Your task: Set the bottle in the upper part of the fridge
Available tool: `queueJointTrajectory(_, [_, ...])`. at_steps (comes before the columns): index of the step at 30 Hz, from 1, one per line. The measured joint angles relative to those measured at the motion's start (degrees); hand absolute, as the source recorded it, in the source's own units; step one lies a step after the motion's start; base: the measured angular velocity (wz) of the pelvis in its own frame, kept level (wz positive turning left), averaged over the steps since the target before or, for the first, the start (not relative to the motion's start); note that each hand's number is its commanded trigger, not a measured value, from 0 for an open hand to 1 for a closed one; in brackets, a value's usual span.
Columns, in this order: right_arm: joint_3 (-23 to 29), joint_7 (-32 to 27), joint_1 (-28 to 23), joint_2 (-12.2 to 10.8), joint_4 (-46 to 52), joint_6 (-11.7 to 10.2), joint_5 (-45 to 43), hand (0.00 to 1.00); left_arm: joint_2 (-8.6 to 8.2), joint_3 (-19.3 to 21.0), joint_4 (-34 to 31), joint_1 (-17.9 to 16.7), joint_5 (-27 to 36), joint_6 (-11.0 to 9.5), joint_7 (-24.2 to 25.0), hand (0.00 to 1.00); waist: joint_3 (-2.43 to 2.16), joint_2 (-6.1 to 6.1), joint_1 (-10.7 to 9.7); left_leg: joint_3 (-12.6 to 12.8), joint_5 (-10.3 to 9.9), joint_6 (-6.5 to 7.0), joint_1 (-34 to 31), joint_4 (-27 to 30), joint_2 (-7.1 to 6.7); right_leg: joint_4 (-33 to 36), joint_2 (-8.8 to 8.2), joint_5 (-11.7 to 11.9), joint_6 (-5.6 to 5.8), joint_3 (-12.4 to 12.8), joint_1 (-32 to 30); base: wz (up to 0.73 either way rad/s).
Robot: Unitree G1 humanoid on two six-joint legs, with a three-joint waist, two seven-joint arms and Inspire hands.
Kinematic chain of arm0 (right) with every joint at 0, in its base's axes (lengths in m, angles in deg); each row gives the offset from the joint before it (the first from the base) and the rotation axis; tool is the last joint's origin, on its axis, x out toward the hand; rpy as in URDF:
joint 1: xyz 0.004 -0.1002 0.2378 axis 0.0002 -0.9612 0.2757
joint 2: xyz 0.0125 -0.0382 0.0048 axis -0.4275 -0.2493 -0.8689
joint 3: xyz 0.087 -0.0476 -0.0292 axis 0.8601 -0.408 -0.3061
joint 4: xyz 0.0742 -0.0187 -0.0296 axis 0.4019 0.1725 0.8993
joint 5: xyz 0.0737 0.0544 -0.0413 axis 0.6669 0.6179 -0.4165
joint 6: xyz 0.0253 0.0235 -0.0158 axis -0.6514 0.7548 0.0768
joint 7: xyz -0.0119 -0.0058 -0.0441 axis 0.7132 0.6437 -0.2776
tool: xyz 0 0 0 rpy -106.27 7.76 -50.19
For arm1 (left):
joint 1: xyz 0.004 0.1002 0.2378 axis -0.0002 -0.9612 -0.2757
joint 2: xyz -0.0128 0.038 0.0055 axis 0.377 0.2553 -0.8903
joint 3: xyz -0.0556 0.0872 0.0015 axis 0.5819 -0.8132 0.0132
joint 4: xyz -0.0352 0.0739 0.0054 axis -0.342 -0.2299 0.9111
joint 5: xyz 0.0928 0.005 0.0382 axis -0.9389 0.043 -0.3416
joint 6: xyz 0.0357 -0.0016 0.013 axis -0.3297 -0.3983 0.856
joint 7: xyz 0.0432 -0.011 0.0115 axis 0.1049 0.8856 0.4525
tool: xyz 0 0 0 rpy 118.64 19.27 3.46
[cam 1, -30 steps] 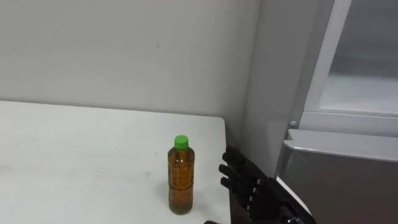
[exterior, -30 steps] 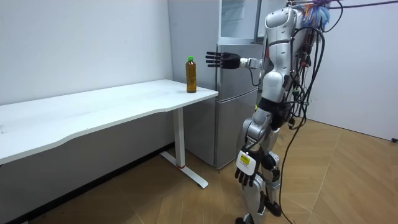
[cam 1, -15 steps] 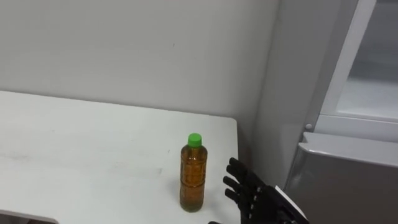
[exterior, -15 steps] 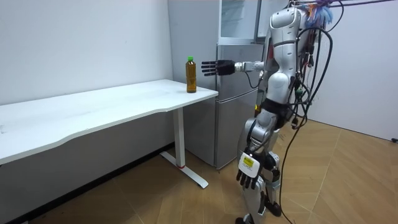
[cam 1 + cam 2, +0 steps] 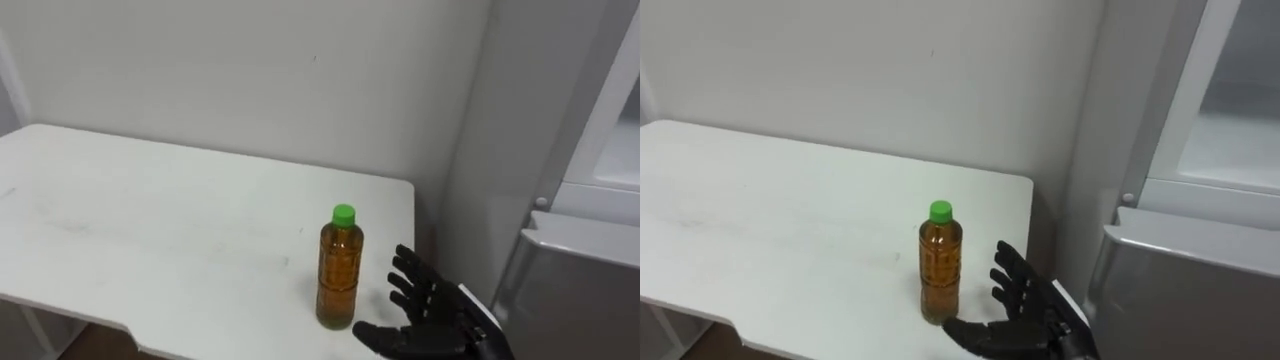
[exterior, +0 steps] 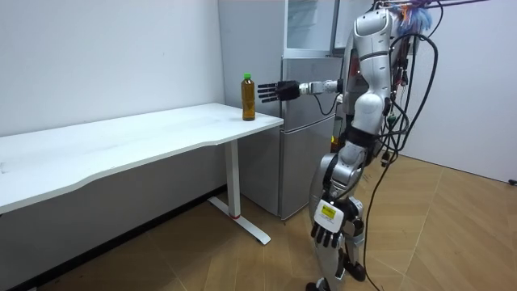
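Near the right end of the white tabletop (image 5: 150, 220), upright: clear plastic bottle with green cap (image 5: 338, 272), amber liquid nearly to the neck. Just beside it, not touching, black right hand (image 5: 440, 318), fingers spread apart, gripping nothing. Further right, grey fridge (image 5: 1200, 290). Down by the leg, left hand (image 6: 325, 234), state impossible to tell.

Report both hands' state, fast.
Left hand: open, hanging relaxed at the robot's side, empty.
Right hand: open, fingers spread beside the green-capped bottle, holding nothing.
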Motion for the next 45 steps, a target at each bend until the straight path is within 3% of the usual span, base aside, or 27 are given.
queueJointTrajectory(3, [-0.1,-1.2,3.2,0.1,-4.8,-0.2,3.8,0.0,0.07,0.0,0.0,0.8,0.4,0.0,0.2,0.0,0.01,-0.37,0.2,-1.0,0.6,0.02,-1.5,0.1,-0.32,0.2,-0.35,0.1,-0.11,-1.3,-1.2,0.19])
queueJointTrajectory(7, [-0.1,-2.6,5.1,0.6,-9.2,-0.2,3.8,0.0,0.44,0.0,0.1,1.1,2.5,0.0,0.0,0.0,0.62,-1.37,1.5,-1.2,1.0,0.13,-2.2,-0.1,-0.55,0.7,-0.68,0.1,-0.11,-1.5,-2.0,0.07])
queueJointTrajectory(12, [-0.1,-3.6,6.6,0.6,-10.8,-0.2,3.9,0.0,0.55,0.1,0.2,1.4,3.5,0.0,0.2,0.0,0.83,-2.26,1.6,-1.4,1.0,0.2,-4.5,0.8,-0.56,1.0,-0.72,0.2,-0.22,-1.7,-3.7,0.01])
queueJointTrajectory(23, [0.0,-6.6,8.1,0.8,-11.5,-0.9,3.9,0.0,0.92,0.0,0.1,2.1,5.7,-0.1,-0.4,0.0,0.86,-3.04,1.9,-2.0,1.2,0.2,-8.4,2.6,-0.54,2.3,-0.91,0.4,-0.51,-2.6,-7.0,0.03])
queueJointTrajectory(29, [-0.1,-8.5,9.6,0.8,-13.0,-1.0,3.2,0.0,2.15,0.0,0.2,2.4,7.1,-0.1,-0.5,0.0,1.08,-3.57,2.3,-2.8,1.2,0.19,-9.7,3.2,-0.56,2.4,-0.85,0.5,-0.73,-3.2,-7.5,0.05])
queueJointTrajectory(38, [-2.0,-12.3,11.1,0.8,-13.5,-2.1,-1.3,0.0,2.2,-1.0,0.3,2.9,7.1,-0.3,-0.3,0.0,1.1,-4.04,4.8,-2.6,1.4,0.14,-10.1,3.1,-0.52,2.1,-0.8,0.6,-0.83,-3.3,-8.0,0.01])
queueJointTrajectory(43, [-4.5,-17.1,11.5,0.8,-13.5,-3.2,-3.6,0.0,2.15,-2.3,0.4,2.9,7.1,-0.5,-0.9,0.0,1.28,-4.34,6.4,-2.9,1.6,-0.02,-9.9,2.9,-0.52,2.1,-0.91,0.6,-0.83,-4.0,-7.9,0.03])
queueJointTrajectory(45, [-4.8,-17.9,12.0,0.8,-13.5,-3.2,-3.6,0.0,2.16,-2.2,0.4,3.0,7.1,-0.5,-1.7,0.0,1.55,-4.59,6.7,-3.1,1.7,-0.06,-9.9,2.9,-0.52,2.1,-0.94,0.6,-0.83,-4.3,-7.8,0.07])
